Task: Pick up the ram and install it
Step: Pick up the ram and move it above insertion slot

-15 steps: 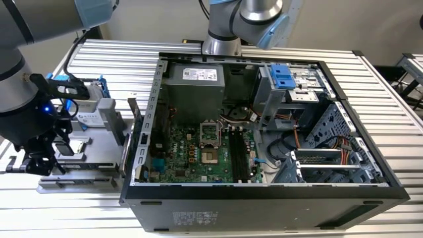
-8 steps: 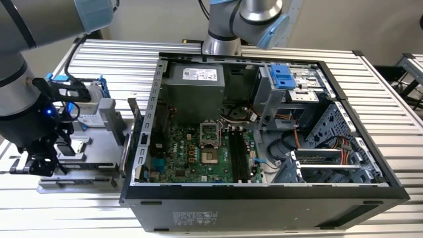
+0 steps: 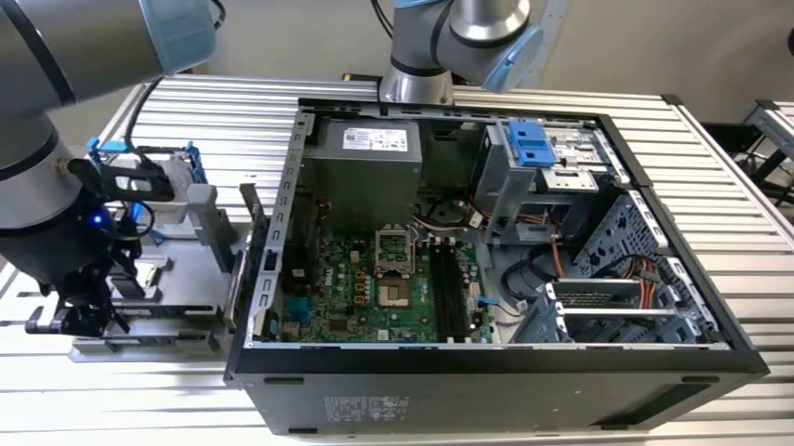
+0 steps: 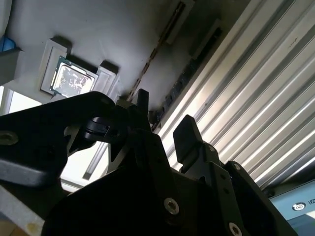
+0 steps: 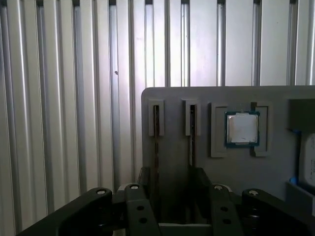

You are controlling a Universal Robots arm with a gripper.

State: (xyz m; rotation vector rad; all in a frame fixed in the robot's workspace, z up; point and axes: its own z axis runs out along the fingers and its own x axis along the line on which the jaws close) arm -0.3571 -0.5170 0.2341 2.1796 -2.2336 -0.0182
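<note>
The white label on the power supply carries print too small to read.

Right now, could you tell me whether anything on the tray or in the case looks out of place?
Nothing stands out. The ram sticks stand straight in their slots in the tray, the CPU lies square in its pocket, and the open end effector hangs near the sticks.

Ribbed silver slat table spans the exterior view. An open black computer case sits on it, centre to right of frame, its inside facing up. A grey holder tray lies flat on the slats at lower left, just beside the case. The arm base stands at top centre behind the case. In the first wrist view the tray's plate rests on the slats.
</note>
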